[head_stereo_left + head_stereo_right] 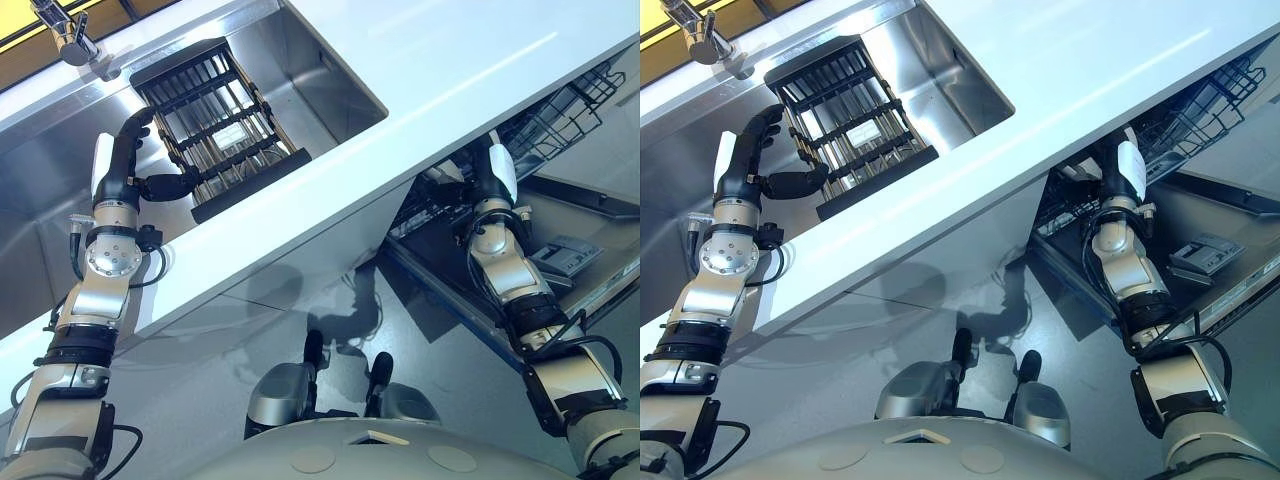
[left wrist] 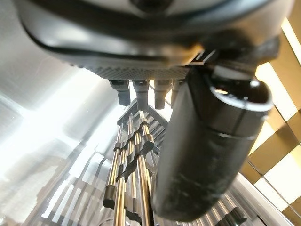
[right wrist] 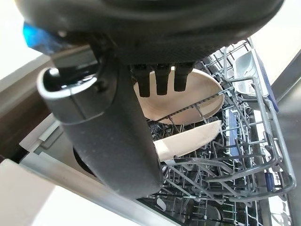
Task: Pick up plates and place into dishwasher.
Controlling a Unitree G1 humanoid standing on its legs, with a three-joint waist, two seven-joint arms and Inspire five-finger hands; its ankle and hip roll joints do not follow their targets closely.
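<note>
Left hand (image 1: 128, 160) hangs relaxed and empty at the drying rack (image 1: 215, 120) in the sink (image 1: 330, 75). Right hand (image 3: 160, 77), fingers straight, hovers over two plates (image 3: 188, 139) in the dishwasher rack (image 3: 244, 155). Risk: bumping them off the tines.

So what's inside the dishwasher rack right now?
Two beige plates stand on edge in the wire dishwasher rack, just past the right hand. The hand covers part of the rack, so anything behind it is hidden.
</note>
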